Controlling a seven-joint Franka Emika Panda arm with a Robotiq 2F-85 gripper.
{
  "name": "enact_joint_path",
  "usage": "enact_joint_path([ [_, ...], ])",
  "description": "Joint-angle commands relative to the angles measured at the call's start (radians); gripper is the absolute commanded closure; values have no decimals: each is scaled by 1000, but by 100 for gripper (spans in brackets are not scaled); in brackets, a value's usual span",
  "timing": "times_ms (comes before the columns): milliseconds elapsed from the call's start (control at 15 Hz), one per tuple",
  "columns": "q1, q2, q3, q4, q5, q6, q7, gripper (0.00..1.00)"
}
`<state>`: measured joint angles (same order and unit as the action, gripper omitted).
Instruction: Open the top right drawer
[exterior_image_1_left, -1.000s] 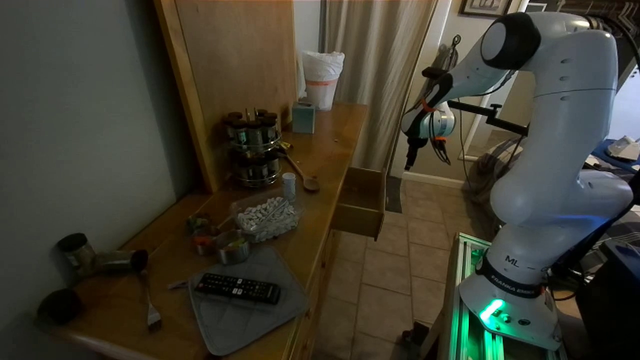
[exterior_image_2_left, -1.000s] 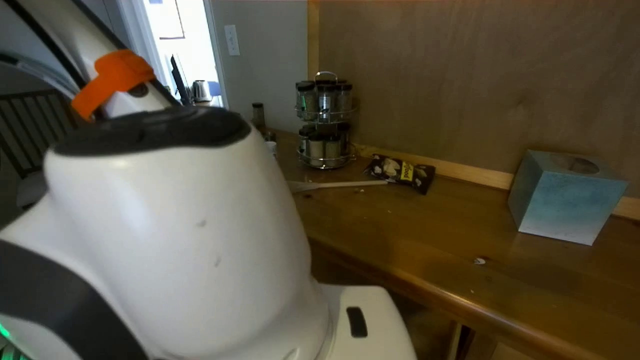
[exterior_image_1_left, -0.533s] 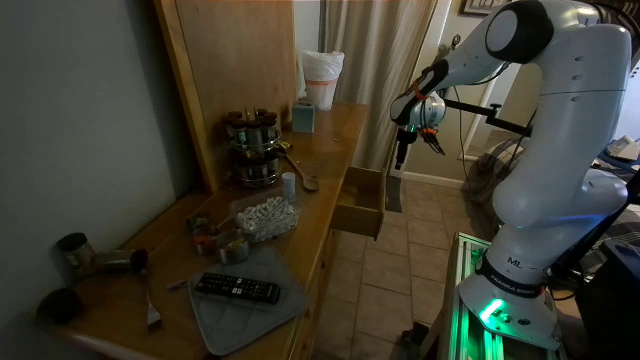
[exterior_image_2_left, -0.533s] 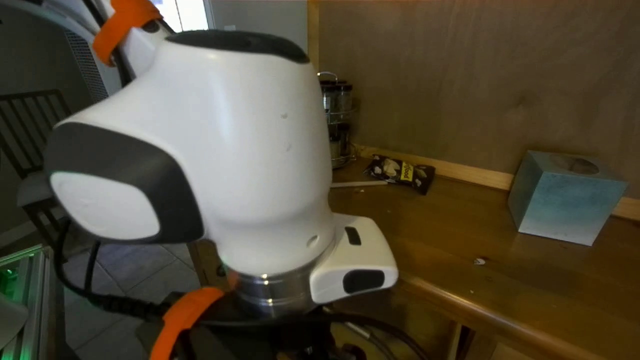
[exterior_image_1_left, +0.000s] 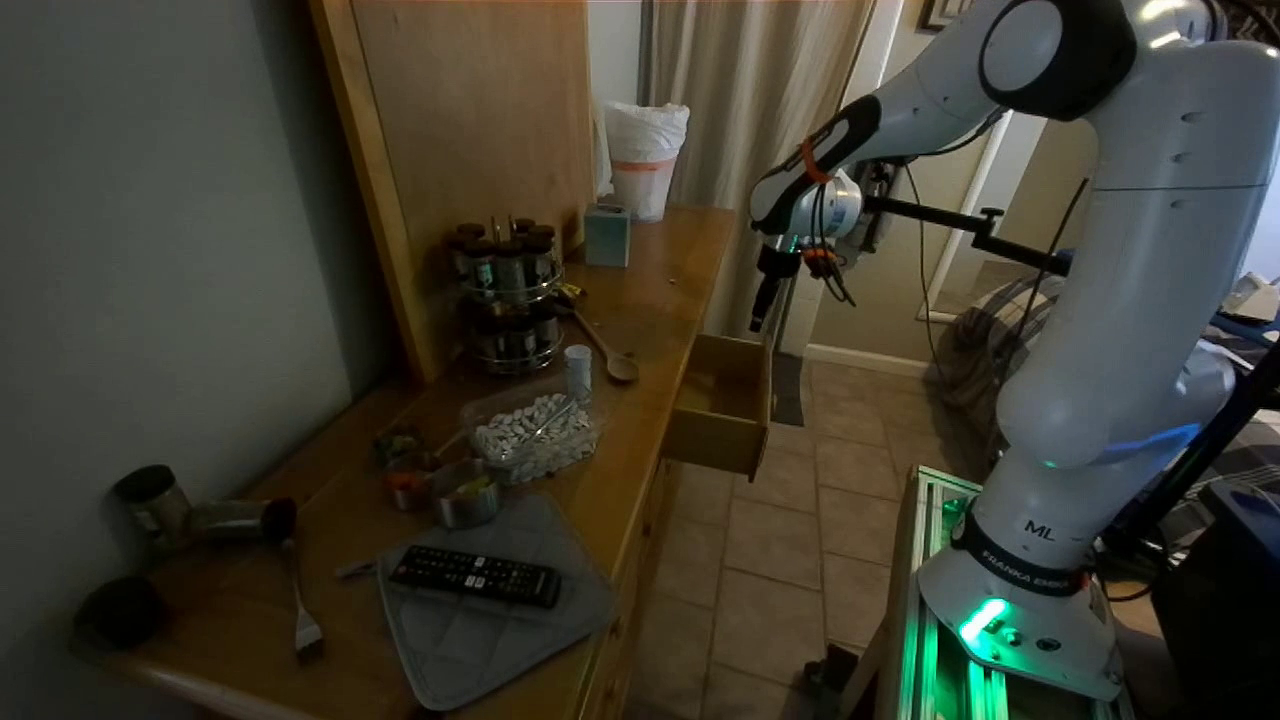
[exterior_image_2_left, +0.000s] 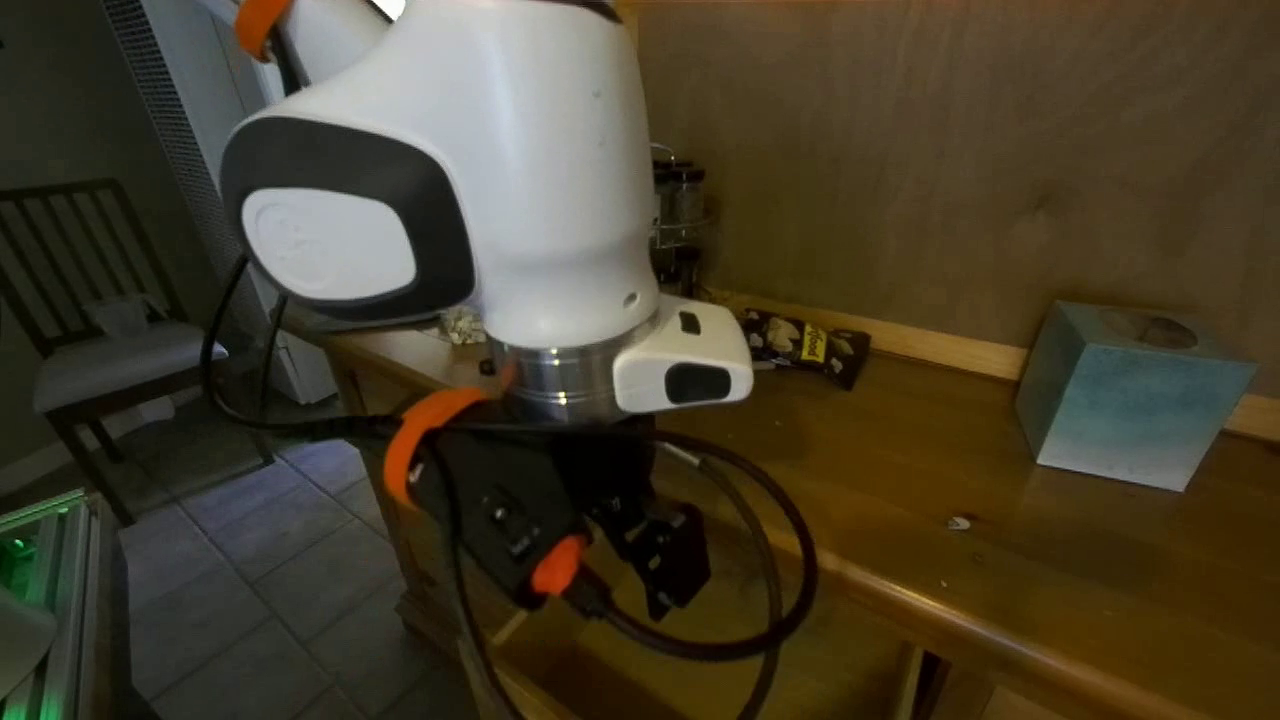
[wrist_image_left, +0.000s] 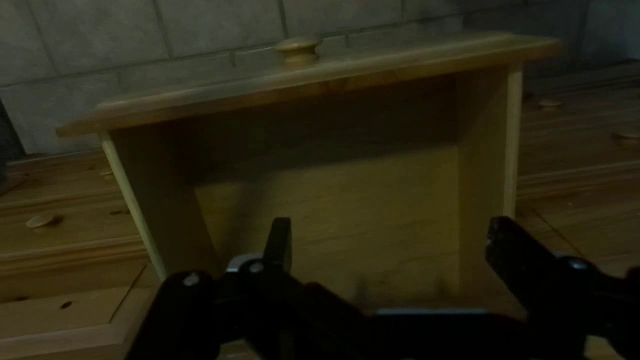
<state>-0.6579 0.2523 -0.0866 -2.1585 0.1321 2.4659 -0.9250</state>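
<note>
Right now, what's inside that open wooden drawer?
In the wrist view, the drawer shows bare wood where it's lit and deep shadow toward its front; I make out no objects. The gripper hides the drawer's back end, so I can't tell what lies there.

In an exterior view the camera looks down along the counter (exterior_image_1_left: 660, 300) to the curtain (exterior_image_1_left: 745, 150), back from the arm (exterior_image_1_left: 1150, 260). In an exterior view the camera faces the panel (exterior_image_2_left: 950, 150) — the arm close. The wrist view looks down into the drawer (wrist_image_left: 360, 200) — near. Both exterior views share counter and box (exterior_image_1_left: 607, 238).
</note>
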Motion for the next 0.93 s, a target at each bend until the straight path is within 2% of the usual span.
enact_joint_path([
  [0, 75, -91, -44, -32, 50, -25, 62, 0],
  [333, 166, -211, -68, -59, 146, -62, 35, 0],
  [533, 224, -269, -90, -47, 234, -155, -27, 0],
  [600, 238, -271, -98, -26, 303, -218, -101, 0],
  [667, 255, -229, -118, -16, 214, -149, -5, 0],
  [867, 276, -261, -128, -15, 266, -203, -62, 0],
])
